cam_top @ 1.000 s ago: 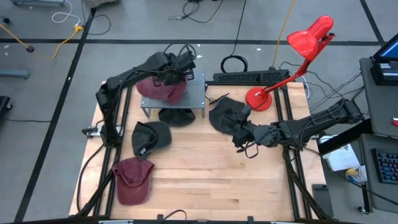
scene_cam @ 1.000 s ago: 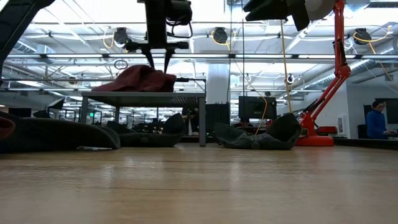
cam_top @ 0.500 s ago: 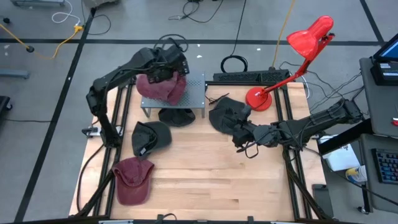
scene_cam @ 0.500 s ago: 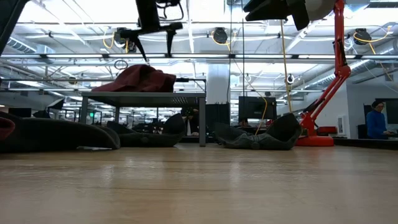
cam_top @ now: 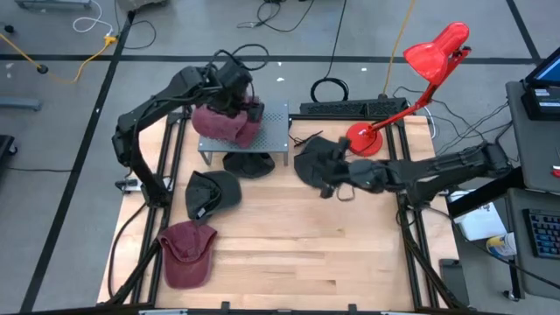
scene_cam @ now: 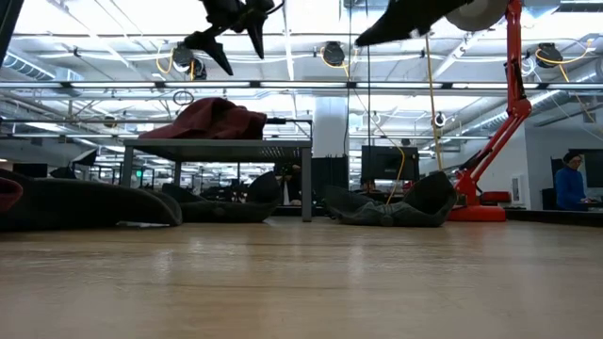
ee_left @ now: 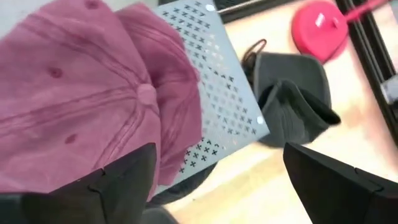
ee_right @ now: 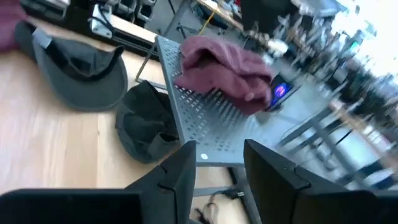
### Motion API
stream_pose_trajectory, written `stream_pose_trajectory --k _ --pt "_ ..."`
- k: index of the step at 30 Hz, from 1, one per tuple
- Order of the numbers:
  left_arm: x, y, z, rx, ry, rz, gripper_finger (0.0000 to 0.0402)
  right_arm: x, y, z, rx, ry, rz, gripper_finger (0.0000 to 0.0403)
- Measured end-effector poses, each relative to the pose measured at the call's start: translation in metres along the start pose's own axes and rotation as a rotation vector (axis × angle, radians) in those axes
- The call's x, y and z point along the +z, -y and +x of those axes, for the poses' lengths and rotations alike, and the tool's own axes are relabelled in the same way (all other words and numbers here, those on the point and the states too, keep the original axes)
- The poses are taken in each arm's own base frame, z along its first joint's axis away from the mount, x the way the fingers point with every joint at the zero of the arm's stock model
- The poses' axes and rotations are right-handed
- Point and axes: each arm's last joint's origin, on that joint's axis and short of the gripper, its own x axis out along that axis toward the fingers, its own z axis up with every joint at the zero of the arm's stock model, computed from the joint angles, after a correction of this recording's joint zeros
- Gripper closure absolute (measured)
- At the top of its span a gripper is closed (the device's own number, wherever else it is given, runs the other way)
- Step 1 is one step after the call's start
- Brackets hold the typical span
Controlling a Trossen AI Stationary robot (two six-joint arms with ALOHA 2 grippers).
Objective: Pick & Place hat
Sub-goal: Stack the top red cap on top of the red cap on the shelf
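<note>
Your left gripper [cam_top: 248, 105] hovers above the maroon hat [cam_top: 226, 123] on the perforated shelf [cam_top: 276, 131], fingers wide, empty; right gripper [cam_top: 325, 179] fingers narrow, over the dark hat [cam_top: 315, 159].

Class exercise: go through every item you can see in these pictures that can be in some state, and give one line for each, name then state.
Maroon hat on rack: lying on the perforated metal rack, released.
Left gripper: fingers open, empty, above that hat.
Right gripper: fingers parted, empty, over the dark hat by the lamp.
Dark hat under rack: on the table.
Dark hat at left: on the table.
Maroon hat near front: on the table.
Red desk lamp: standing upright.
</note>
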Motion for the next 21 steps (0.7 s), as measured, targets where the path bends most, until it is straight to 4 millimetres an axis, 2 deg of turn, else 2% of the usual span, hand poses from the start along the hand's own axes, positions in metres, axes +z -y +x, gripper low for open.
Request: stream_pose_trajectory --k 4,13,18,21 --pt "-0.004 -0.004 -0.003 0.042 -0.022 0.079 0.0061 -0.003 0.009 0.028 0.032 -0.039 0.126 0.0273" --pt "-0.002 -0.024 -0.016 0.238 0.039 0.173 0.0083 0.021 0.025 0.104 0.004 -0.091 0.317 0.0273" --pt "0.004 -0.041 -0.022 0.277 0.035 0.178 0.0086 0.025 0.04 0.137 -0.021 -0.151 0.376 0.0273" --pt "0.008 -0.053 -0.026 0.289 0.024 0.185 0.0083 0.024 0.05 0.151 -0.016 -0.157 0.431 0.0273"
